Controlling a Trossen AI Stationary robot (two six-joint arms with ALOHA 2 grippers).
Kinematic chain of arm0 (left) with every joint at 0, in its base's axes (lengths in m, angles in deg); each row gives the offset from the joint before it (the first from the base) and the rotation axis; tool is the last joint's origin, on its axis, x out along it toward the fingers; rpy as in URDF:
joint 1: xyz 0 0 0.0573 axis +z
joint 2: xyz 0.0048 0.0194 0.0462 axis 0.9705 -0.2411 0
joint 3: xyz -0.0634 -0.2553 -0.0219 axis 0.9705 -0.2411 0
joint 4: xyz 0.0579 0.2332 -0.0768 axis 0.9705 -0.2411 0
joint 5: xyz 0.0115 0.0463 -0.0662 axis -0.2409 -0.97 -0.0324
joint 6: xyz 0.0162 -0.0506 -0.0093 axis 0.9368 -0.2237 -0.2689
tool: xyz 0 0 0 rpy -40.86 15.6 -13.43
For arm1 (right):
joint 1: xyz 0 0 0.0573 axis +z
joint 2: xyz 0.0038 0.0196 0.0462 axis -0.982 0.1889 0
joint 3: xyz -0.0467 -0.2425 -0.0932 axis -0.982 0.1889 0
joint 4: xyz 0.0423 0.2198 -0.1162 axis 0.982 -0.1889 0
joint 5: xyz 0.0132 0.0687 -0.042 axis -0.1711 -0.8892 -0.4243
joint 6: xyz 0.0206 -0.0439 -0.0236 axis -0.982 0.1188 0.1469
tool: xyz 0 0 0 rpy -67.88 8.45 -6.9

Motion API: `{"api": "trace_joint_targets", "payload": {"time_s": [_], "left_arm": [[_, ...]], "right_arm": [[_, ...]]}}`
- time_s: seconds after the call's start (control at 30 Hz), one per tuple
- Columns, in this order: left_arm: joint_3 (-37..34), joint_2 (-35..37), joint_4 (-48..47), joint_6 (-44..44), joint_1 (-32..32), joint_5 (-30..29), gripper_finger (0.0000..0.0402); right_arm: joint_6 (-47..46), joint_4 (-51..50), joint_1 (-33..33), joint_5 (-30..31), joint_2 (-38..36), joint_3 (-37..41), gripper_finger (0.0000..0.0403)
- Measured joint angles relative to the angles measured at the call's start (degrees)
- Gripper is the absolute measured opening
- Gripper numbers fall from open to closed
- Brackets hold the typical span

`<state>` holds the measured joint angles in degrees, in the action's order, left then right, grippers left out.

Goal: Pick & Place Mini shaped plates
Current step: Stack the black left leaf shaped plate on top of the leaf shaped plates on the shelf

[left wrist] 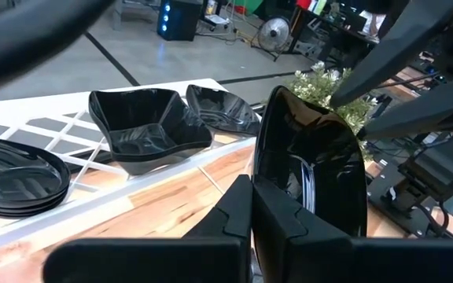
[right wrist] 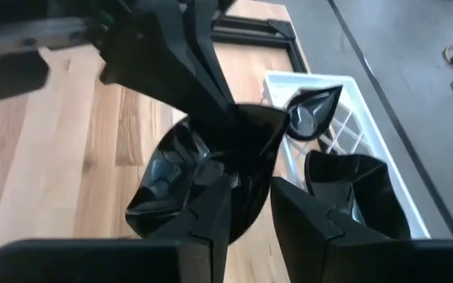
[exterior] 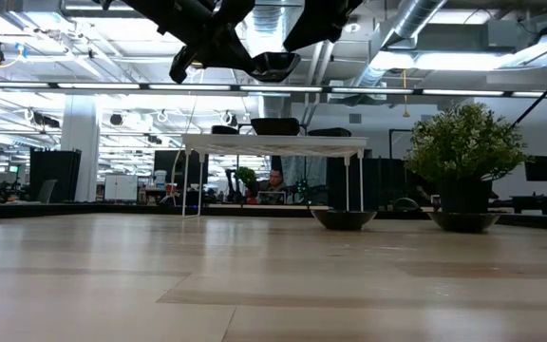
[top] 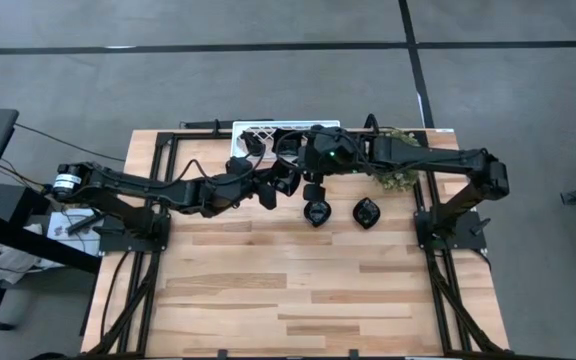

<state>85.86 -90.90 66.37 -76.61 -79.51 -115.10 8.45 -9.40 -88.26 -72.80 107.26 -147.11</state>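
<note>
The left gripper (top: 268, 192) is seen raised above the wooden table (top: 268, 300), just short of the white lattice rack (top: 258, 130) at the far edge. It is clenched on the rim of one glossy black teardrop plate (left wrist: 313, 165). In the left wrist view its fingers (left wrist: 234, 212) are pressed together on the plate's lower edge, and the dish is held upright ahead of them.

The right gripper (top: 313, 185) is met head-on from the opposite side and is placed at the same teardrop plate, close against the left gripper. Its fingers are partly open, not clenched. In the low view the shared plate (exterior: 273, 65) is carried well clear of the tabletop, directly under both grippers.

Beyond the left gripper more mini shaped plates are kept on the rack: a square-cornered bowl (left wrist: 144, 130), a low stack of oval dishes (left wrist: 14, 177) beside it, and a further dish (left wrist: 219, 110) behind the bowl.

Two more black plates are laid on the bare wood below the grippers. One plate (top: 316, 212) is placed almost under the right gripper, and the other plate (top: 366, 213) lies just beside it, towards the right arm's base. A small leafy plant (top: 400, 165) is partly covered by the right arm, behind its gripper.
</note>
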Motion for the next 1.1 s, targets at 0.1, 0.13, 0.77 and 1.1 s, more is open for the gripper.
{"api": "trace_joint_targets", "payload": {"time_s": [0.1, 0.13, 0.77, 1.1], "left_arm": [[0.0, 0.0, 0.5, 0.0, -0.1, 0.0, 0.0003], [0.0, 0.0, 0.6, 0.0, -0.2, 0.0, 0.0003], [0.0, 0.0, 1.4, 0.0, -0.3, -0.2, 0.0003], [0.0, 0.0, 1.8, 0.0, -0.3, -0.2, 0.0003]], "right_arm": [[-1.5, -0.4, -0.6, -0.1, 0.0, 0.5, 0.0087], [-1.7, -0.4, -0.8, 0.0, 0.0, 0.7, 0.0087], [-2.2, -0.8, -1.4, -0.1, 0.0, 1.1, 0.0027], [-2.3, -0.8, -1.4, 0.0, 0.0, 1.1, 0.0004]]}}
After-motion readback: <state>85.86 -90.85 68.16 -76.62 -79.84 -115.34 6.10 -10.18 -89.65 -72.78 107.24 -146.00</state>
